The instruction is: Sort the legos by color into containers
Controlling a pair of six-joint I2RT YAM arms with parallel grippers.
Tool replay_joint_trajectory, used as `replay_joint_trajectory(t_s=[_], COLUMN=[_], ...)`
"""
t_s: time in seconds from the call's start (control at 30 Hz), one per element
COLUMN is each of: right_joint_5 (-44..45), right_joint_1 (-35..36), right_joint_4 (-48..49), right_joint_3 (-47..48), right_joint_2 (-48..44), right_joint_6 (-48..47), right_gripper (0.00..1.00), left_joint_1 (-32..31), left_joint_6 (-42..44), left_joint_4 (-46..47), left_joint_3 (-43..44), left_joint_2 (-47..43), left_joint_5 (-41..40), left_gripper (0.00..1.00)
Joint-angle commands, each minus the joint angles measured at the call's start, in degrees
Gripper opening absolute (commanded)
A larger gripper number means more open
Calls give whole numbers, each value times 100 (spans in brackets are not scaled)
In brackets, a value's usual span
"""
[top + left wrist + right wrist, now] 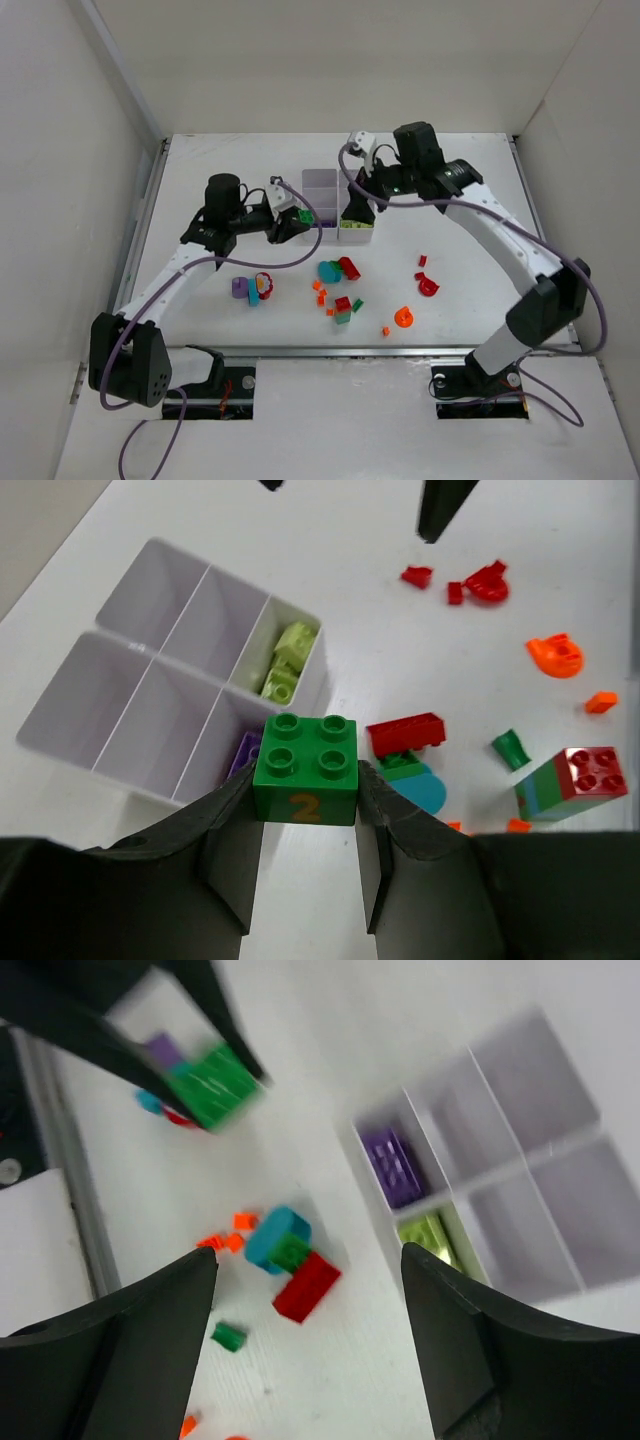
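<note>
My left gripper (307, 790) is shut on a dark green brick (306, 769) marked 2 and holds it above the table, just left of the white six-compartment tray (322, 182). The brick also shows in the top view (303, 215) and the right wrist view (212, 1086). The tray holds lime green pieces (284, 660) in one compartment and a purple brick (393, 1165) in the one beside it. My right gripper (308, 1260) is open and empty, above the tray's near right corner. Loose legos lie below: a teal piece (329, 270) and a red brick (349, 267).
More pieces lie on the table: a purple and red cluster (253, 288), a red and green stack (343, 310), an orange round piece (403, 317) and red bits (427, 284). White walls enclose the table at left, right and back.
</note>
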Motion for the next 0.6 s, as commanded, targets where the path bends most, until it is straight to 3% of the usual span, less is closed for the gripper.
replay_joint_trajectory(t_s=[0.0, 0.33, 0.57], right_joint_5=[-790, -703, -755], right_joint_1=[479, 928, 981], right_joint_4=[787, 506, 681], right_joint_3=[-148, 256, 309], right_joint_2=[-590, -353, -301], right_joint_6=[-1161, -1366, -1419], right_gripper=[79, 76, 69], left_joint_1=[8, 8, 8], left_joint_6=[430, 483, 483], left_joint_4=[94, 147, 147], left_joint_3=[370, 784, 784], left_joint_2=[-136, 190, 190], left_joint_5=[1316, 2486, 2540], left_gripper=[0, 0, 0])
